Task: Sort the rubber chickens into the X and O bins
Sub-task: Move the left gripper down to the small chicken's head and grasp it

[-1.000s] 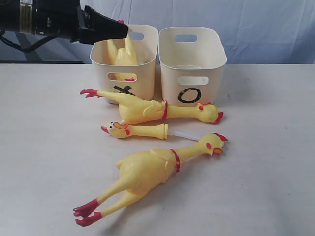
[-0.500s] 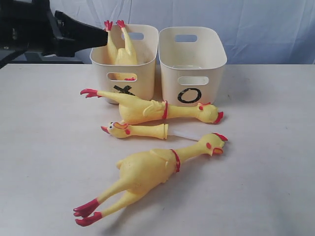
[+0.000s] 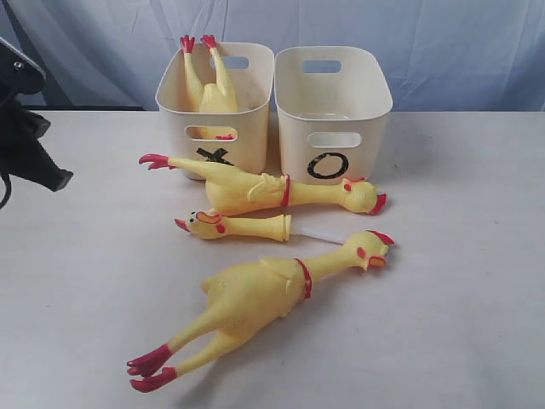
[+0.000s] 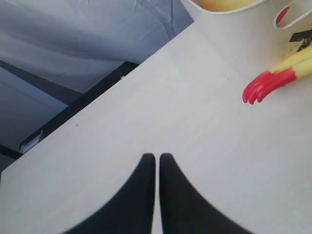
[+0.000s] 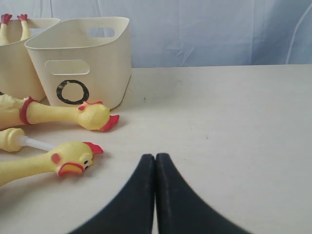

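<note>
Pale table [image 3: 460, 256], blue-white curtain [image 3: 443, 51] behind. Cream plastic tub w/ black X [image 3: 174, 128] sits at 12 o'clock, matching O tub [image 3: 372, 128] just beside it at its 3. One yellow rubber chicken [image 3: 209, 85] stands in the X tub, red feet up. Big chicken [image 3: 255, 189] lies in front of the tubs, head to 3. Small head piece [image 3: 234, 227]: beak to 9. Nearest big chicken [image 3: 255, 294]: head to 2, feet to 8. Left gripper [image 4: 157, 158] is at 9, well apart from all, fingers together, empty. Right gripper [image 5: 155, 158]: fingers also together, empty.

X bin [image 3: 174, 128] holding feet-up chicken [image 3: 213, 92], O bin [image 3: 368, 136] beside — far chicken [image 3: 247, 189], head piece [image 3: 234, 227], near chicken [image 3: 255, 294] in front
</note>
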`<state>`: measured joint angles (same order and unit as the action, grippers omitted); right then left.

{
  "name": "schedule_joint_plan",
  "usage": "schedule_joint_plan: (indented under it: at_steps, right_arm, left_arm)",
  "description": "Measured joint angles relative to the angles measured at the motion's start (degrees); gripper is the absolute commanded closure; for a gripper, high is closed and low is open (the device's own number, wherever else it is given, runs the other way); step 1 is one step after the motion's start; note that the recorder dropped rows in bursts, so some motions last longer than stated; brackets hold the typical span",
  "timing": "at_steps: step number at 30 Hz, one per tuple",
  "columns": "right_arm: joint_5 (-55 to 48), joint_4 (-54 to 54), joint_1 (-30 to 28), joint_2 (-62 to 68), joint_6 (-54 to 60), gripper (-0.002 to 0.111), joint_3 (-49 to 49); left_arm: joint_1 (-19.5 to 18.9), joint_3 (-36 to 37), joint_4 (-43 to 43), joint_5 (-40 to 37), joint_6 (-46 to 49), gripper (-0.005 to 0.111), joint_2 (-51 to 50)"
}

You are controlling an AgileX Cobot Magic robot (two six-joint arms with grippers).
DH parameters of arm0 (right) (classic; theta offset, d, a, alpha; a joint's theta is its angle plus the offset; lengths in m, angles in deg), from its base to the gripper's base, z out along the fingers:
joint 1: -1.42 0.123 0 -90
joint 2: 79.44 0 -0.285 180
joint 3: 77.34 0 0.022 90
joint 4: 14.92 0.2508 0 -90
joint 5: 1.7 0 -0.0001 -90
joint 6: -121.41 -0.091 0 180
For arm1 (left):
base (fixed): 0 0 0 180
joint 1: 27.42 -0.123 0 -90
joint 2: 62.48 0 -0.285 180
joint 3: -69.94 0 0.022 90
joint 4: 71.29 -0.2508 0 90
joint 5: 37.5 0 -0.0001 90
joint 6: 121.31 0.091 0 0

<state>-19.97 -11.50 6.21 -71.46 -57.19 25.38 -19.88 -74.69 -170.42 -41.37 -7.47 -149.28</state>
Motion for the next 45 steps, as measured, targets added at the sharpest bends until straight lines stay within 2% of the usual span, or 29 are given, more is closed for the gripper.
schedule_joint_plan:
  at_steps: [4,7,13,18,23,27,31,33,38,45]
  right_arm:
    - [0.0,0.0,0.0,0.0,-0.1,0.108,0.0]
    - [0.0,0.0,0.0,0.0,-0.1,0.108,0.0]
    - [0.0,0.0,0.0,0.0,-0.1,0.108,0.0]
    - [0.0,0.0,0.0,0.0,-0.1,0.108,0.0]
    - [0.0,0.0,0.0,0.0,-0.1,0.108,0.0]
    - [0.0,0.0,0.0,0.0,-0.1,0.108,0.0]
    - [0.0,0.0,0.0,0.0,-0.1,0.108,0.0]
    - [0.0,0.0,0.0,0.0,-0.1,0.108,0.0]
    - [0.0,0.0,0.0,0.0,-0.1,0.108,0.0]
    - [0.0,0.0,0.0,0.0,-0.1,0.108,0.0]
  left_arm:
    - [0.0,0.9,1.9,-7.1,7.5,0.1,-1.8]
    - [0.0,1.1,9.5,-14.3,17.8,0.1,-3.5]
    - [0.4,0.1,40.0,-14.4,41.7,0.103,-4.5]
    - [2.7,-2.4,68.6,-17.1,69.9,0.103,-4.5]
    - [4.8,-3.9,88.3,-19.2,94.7,0.102,-4.9]
    - [6.2,-4.2,95.5,-19.2,103.4,0.086,-7.0]
    - [9.0,-4.2,98.3,-16.1,107.0,0.057,-10.8]
    - [10.7,-4.4,98.4,-13.8,107.4,0.048,-13.0]
    - [14.0,-7.2,98.4,-10.2,107.8,0.046,-17.9]
    - [14.7,-11.3,97.4,-9.2,107.9,0.046,-23.6]
